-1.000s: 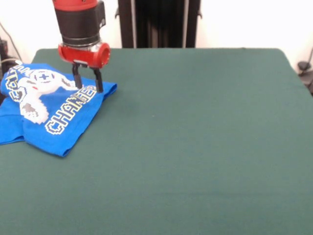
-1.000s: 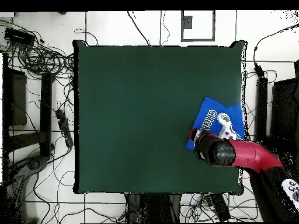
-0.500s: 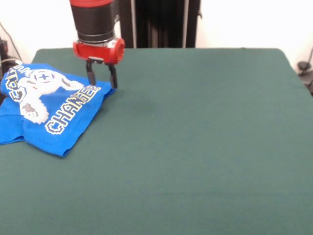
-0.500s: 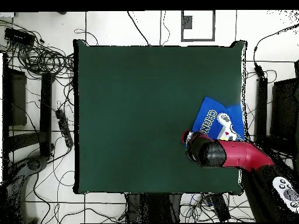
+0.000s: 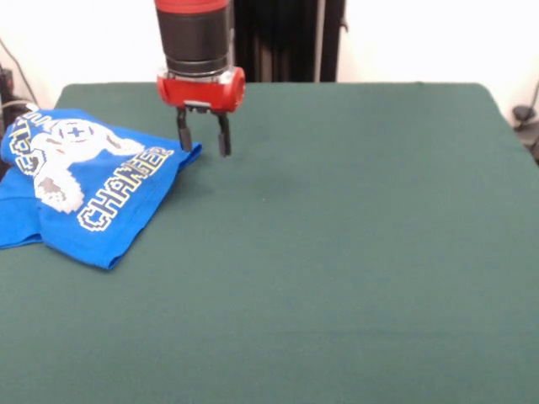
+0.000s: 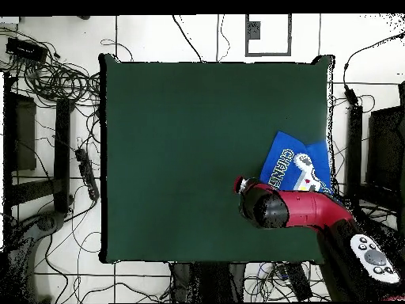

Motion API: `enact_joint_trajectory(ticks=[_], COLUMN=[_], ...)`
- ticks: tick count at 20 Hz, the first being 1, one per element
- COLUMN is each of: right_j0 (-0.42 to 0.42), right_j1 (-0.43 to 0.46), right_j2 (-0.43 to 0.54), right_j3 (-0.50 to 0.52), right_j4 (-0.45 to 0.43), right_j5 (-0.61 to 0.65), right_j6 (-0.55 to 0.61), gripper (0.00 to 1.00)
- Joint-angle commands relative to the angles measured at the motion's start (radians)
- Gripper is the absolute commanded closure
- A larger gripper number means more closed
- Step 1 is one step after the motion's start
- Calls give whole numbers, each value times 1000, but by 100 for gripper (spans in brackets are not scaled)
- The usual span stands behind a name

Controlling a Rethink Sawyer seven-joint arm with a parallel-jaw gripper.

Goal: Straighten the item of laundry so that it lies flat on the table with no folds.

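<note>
The bright blue T-shirt (image 5: 80, 185) with the controller print and "CHANGER" lettering lies rumpled and folded at the left side of the green table (image 5: 337, 252) in the front view. In the overhead view the shirt (image 6: 297, 166) sits near the table's right edge. My gripper (image 5: 203, 140) hangs open and empty just above the table, beside the shirt's right corner, its left fingertip close to the cloth edge. In the overhead view the arm's red wrist (image 6: 265, 207) hides the fingers.
Cables and stands lie on the floor around the table (image 6: 198, 158) in the overhead view. The black pedestal column (image 5: 274, 38) stands behind the table's far edge.
My gripper has moved off the shirt, rightward in the front view, from over the lettering to just past the shirt's corner. The shirt has not visibly moved.
</note>
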Motion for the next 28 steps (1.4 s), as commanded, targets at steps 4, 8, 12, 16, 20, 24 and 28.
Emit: enact_joint_trajectory(ticks=[4, 8, 12, 16, 20, 24, 28], right_j0=[46, 25, 0, 13, -5, -24, -12], right_j1=[136, 117, 95, 96, 86, 64, 104], right_j2=[-16, -13, 4, -23, -35, -27, -36], right_j3=[5, 4, 13, 29, 44, 48, 41], right_j4=[-19, -20, -14, -32, -47, -46, -54], right_j5=[-65, -47, -25, -64, -77, -56, -85], right_j6=[65, 35, 9, 31, 21, -2, 23], gripper=[0, 0, 0, 0, 0, 0, 0])
